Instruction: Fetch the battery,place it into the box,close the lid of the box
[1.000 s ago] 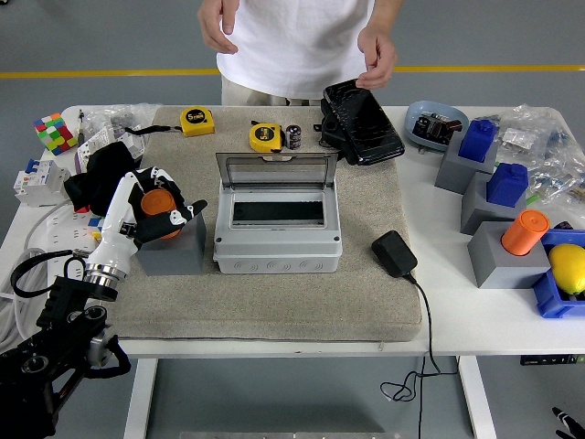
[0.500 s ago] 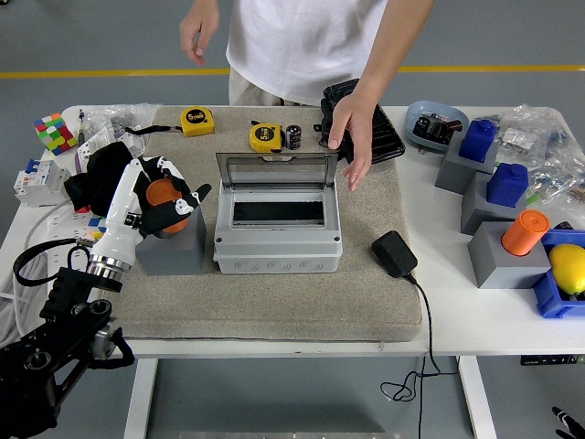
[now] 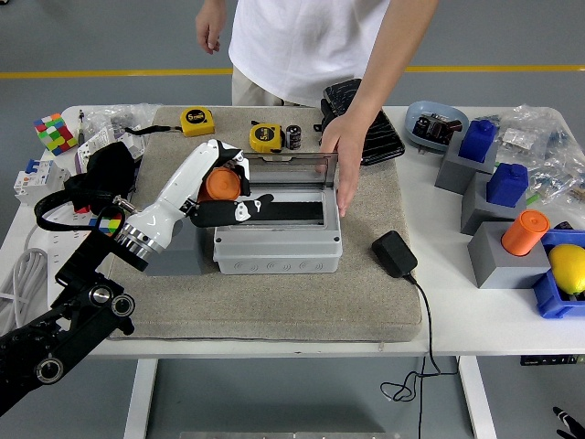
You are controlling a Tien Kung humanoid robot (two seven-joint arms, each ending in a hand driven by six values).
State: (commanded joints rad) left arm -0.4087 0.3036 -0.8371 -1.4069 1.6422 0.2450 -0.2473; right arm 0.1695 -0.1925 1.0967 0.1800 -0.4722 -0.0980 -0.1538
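Note:
My left hand [image 3: 228, 196] is shut on the orange cylindrical battery [image 3: 219, 184] and holds it over the left edge of the grey box [image 3: 277, 243], with the fingers reaching over the box's opening. The box's lid [image 3: 283, 165] stands open and upright at the back. A person at the far side rests one hand [image 3: 343, 154] on the lid's right end. The grey block [image 3: 187, 257] the battery came from sits left of the box, partly hidden by my arm. My right arm is out of view except for the fingertips at the bottom right corner.
Two yellow tape measures [image 3: 196, 120] [image 3: 265, 137], a small black cylinder [image 3: 293, 136] and a black tray [image 3: 381, 139] lie behind the box. A black adapter [image 3: 394, 253] with its cable lies to the right. Grey blocks with blue and orange parts [image 3: 524, 231] stand far right.
My left hand lifted the orange battery off the grey block and carried it right, to the box's left edge. The person's hand moved from the black tray down onto the lid.

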